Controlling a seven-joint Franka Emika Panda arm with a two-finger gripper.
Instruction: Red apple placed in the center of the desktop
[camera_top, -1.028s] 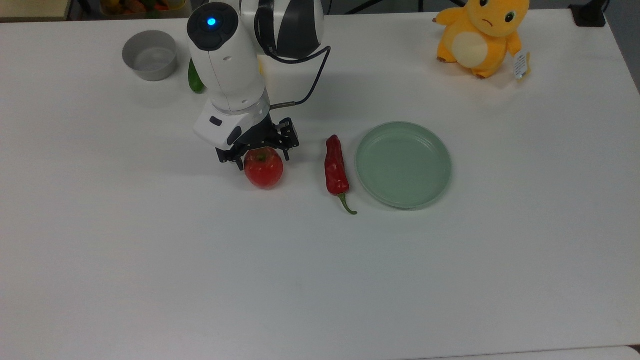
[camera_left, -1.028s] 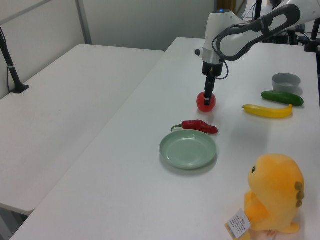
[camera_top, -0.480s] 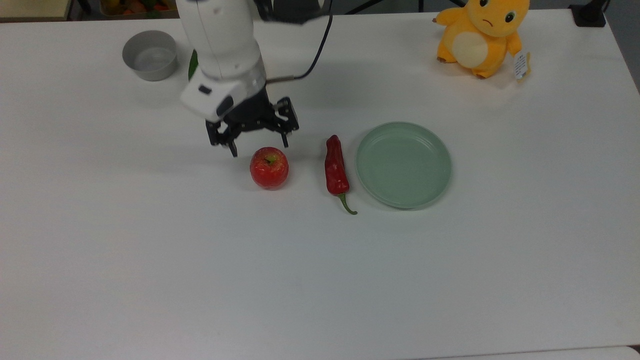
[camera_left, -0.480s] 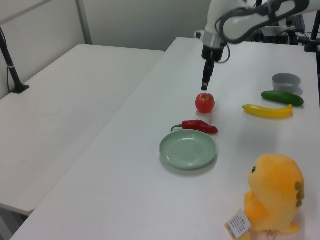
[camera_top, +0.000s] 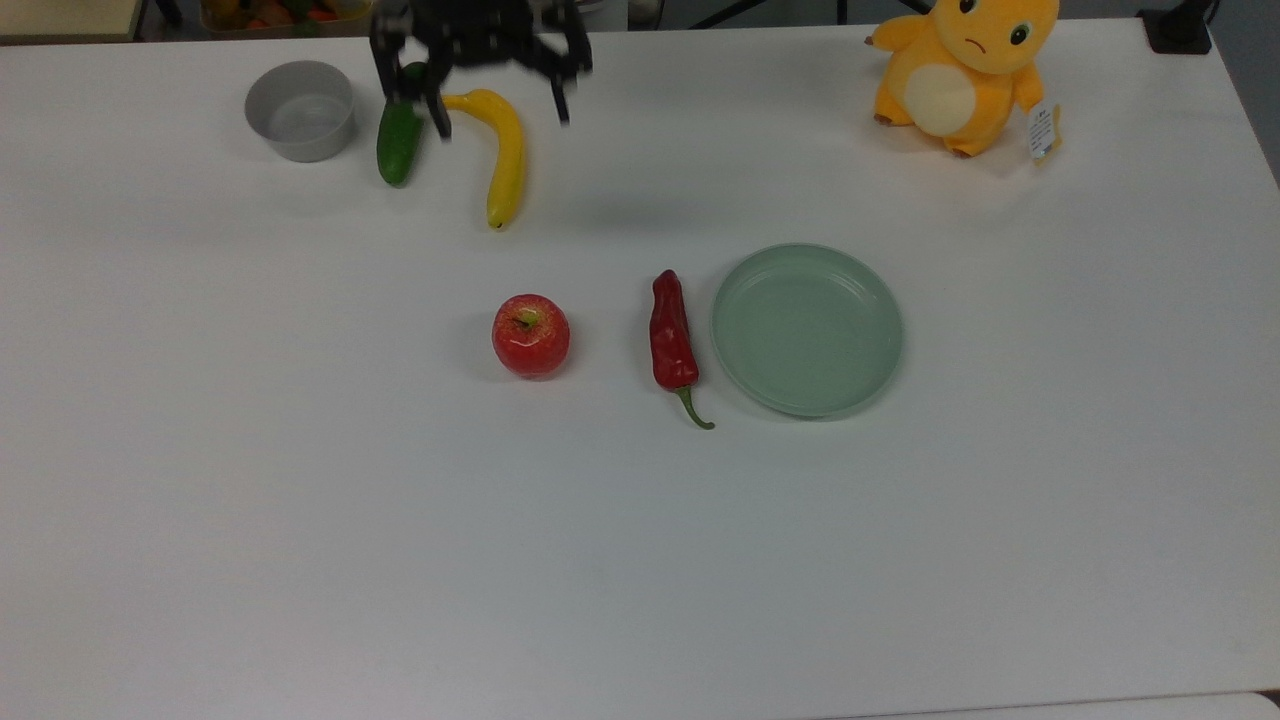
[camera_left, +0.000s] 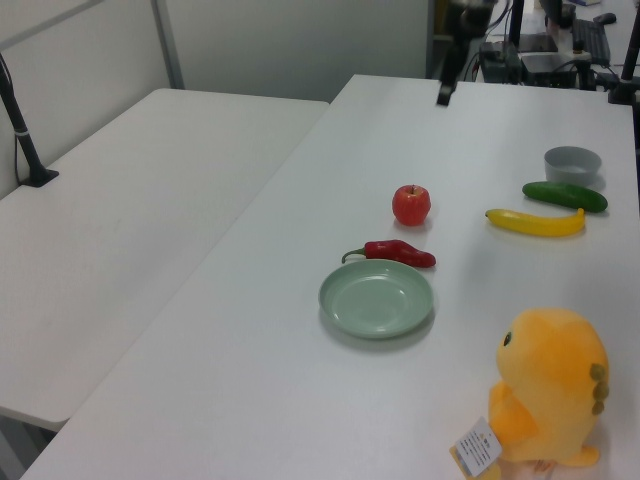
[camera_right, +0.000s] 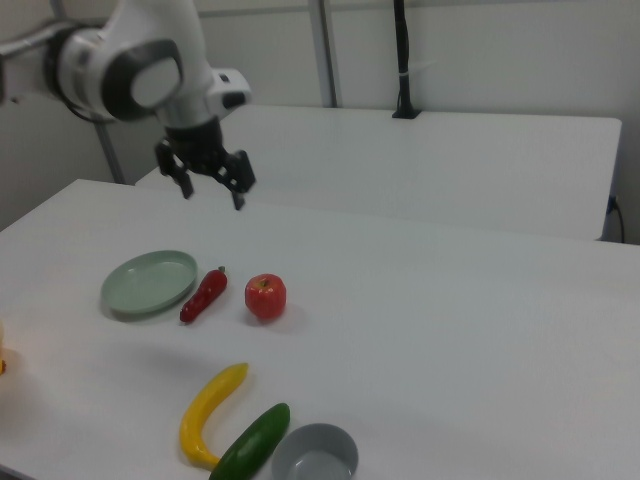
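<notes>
Since a second ago the gripper (camera_top: 497, 108) has lifted away, fingers apart, leaving the red apple (camera_top: 530, 336) on the desktop (camera_top: 400, 560).

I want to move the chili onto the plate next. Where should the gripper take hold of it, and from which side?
Grip the red chili from above, across its thick upper body, with the fingers closing on its long sides. It lies flat, lengthwise beside the green plate, tapering to a thin curled green stem that offers little to hold. Gaps on both sides look wide enough, tighter toward the plate.
</notes>
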